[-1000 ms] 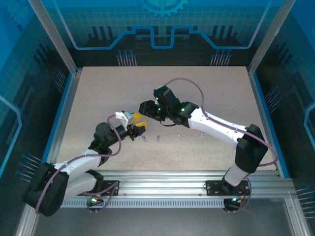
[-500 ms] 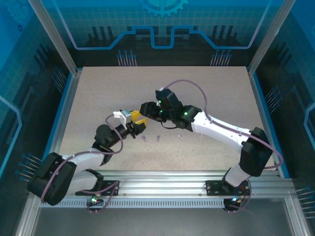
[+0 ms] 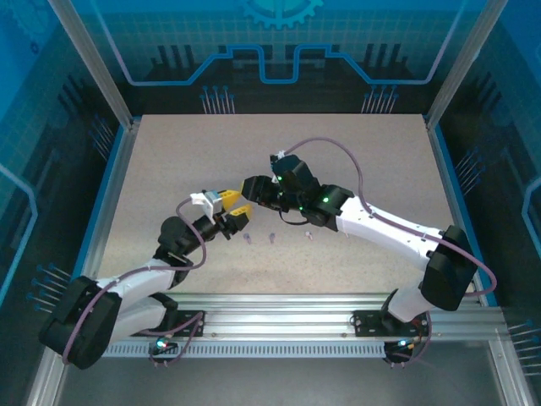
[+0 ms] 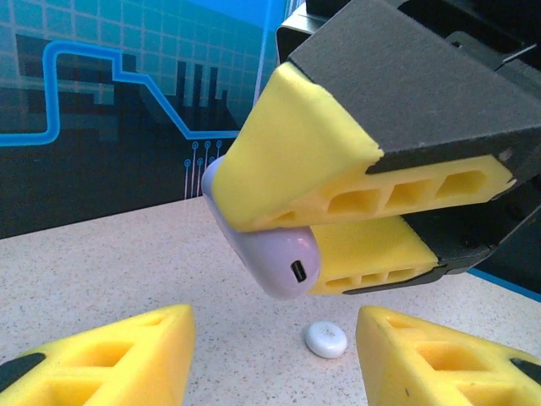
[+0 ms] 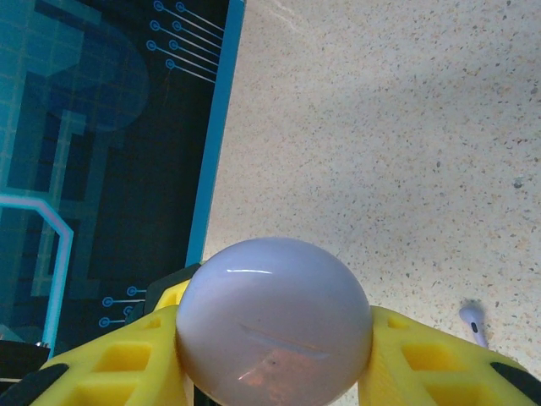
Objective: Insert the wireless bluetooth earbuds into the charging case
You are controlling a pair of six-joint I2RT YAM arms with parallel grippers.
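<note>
Clamping the pale purple charging case (image 4: 283, 269) between its yellow pads, the right pincer (image 5: 272, 326) holds it raised above the worktop (image 3: 169, 161), near the middle. The left pincer (image 4: 272, 328) sits just beside it, jaws apart with nothing between them. Tiny earbuds (image 3: 272, 238) lie in a row nearer the arm bases. A white round case (image 4: 325, 339) rests on the worktop beyond.

A beige speckled tabletop (image 3: 169, 169) carries four tiny stemmed buds in a loose row near its front edge: the left earbud (image 3: 248, 238), the middle earbud (image 3: 272, 238), the paler right earbud (image 3: 308, 234) and one more almost hidden beside the right arm, each apart from the next. A small white round disc-shaped case (image 4: 325, 339) also lies flat on it.
</note>
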